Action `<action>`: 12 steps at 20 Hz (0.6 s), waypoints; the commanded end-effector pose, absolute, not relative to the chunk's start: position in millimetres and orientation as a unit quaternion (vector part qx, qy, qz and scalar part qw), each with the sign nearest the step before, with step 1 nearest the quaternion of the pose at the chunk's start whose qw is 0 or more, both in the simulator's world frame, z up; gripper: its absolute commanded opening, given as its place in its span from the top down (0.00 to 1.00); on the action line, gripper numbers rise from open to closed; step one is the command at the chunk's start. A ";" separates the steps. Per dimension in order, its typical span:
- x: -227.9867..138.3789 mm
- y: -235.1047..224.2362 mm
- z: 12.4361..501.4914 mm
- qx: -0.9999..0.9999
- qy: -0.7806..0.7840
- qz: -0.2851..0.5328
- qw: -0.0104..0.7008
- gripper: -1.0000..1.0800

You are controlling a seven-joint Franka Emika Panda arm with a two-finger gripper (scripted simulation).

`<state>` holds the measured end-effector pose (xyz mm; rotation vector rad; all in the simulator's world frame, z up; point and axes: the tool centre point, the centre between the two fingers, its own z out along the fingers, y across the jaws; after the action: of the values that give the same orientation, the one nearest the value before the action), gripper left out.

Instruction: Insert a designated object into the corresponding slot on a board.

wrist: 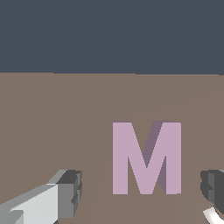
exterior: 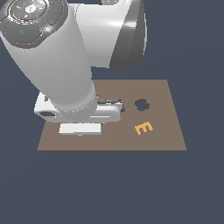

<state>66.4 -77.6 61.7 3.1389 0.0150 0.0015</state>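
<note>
We are at the grasp step. Our tool [wrist: 142,192] hangs spread wide, holding nothing, its fingers [wrist: 70,190] flanking the pink M [wrist: 146,157], which lies flat on the board [wrist: 65,118]. Next we likely lower and close squarely on the M. No brand or label shows; an orange E [exterior: 143,127] lies near the flower-like cutout [exterior: 141,105].

- Flat pale pink M-shaped block [wrist: 146,158], its inner side faces shaded a duller mauve, lies between the fingers.
- Flat brown rectangular board [exterior: 162,94], plain and unpatterned, with dark flower-like cutout [exterior: 141,105].
- Small orange letter E block [exterior: 143,127].
- Gripper [wrist: 142,192]: dark grey finger pads [wrist: 70,192] on white bodies.
- White glossy robot arm [exterior: 65,65] with grey joint caps.
- Dark slate-blue surroundings [exterior: 109,188].
</note>
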 end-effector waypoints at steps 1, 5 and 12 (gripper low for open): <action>71.4 -81.6 55.3 1.000 0.006 0.000 0.000 0.04; 75.3 -85.5 50.1 1.000 0.006 0.000 0.000 0.04; 75.9 -85.7 49.4 1.000 0.006 0.000 0.000 0.04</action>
<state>75.9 -85.8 49.8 3.1414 0.0190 0.0000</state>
